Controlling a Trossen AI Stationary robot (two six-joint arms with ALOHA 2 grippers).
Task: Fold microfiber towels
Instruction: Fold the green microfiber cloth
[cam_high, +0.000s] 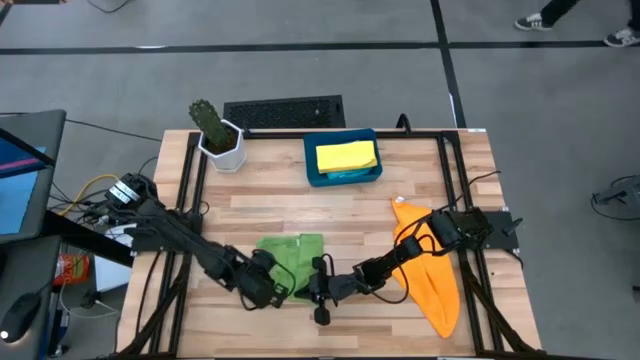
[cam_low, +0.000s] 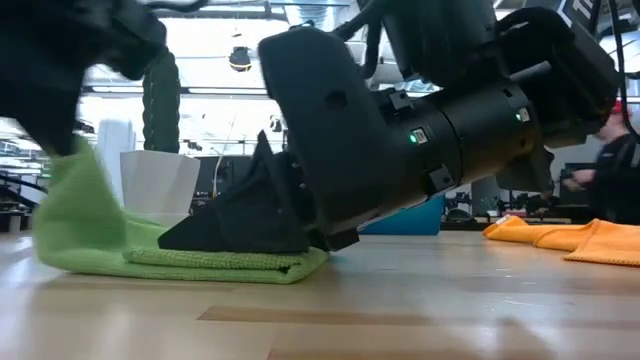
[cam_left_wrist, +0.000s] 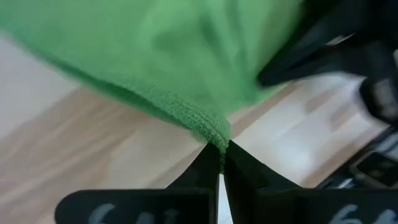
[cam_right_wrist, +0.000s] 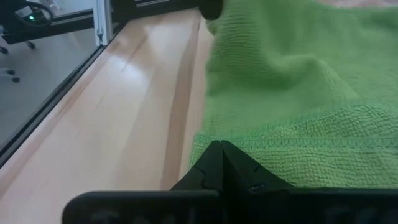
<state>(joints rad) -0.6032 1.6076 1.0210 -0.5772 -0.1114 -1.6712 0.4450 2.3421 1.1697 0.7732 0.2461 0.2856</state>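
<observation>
The green towel (cam_high: 297, 253) lies near the table's front middle, partly folded, its bottom layers flat on the wood (cam_low: 225, 262). My left gripper (cam_high: 274, 290) is shut on its near left part and holds that part raised (cam_low: 75, 195). My right gripper (cam_high: 318, 288) comes in low from the right, shut, with its fingers (cam_low: 240, 225) on the folded part. An orange towel (cam_high: 432, 272) lies spread under the right arm. A folded yellow towel (cam_high: 346, 155) sits in the blue tray (cam_high: 312, 170). My left gripper pinches the green towel's hemmed edge (cam_left_wrist: 214, 132) between its two fingertips (cam_left_wrist: 208, 165), coming steeply from above. That part is lifted off the table, while the rest of the towel lies on it. My right gripper presses its shut fingertips (cam_right_wrist: 211, 158) on top of the towel beside a hemmed edge (cam_right_wrist: 292, 144). It slants down from the table's right, and the layers under it lie flat.
A cactus in a white pot (cam_high: 220, 140) stands at the far left. The blue tray is at the far middle. A small dark camera (cam_high: 322, 316) sits at the front edge just before the grippers. Bare wood shows left of the green towel (cam_high: 225, 215).
</observation>
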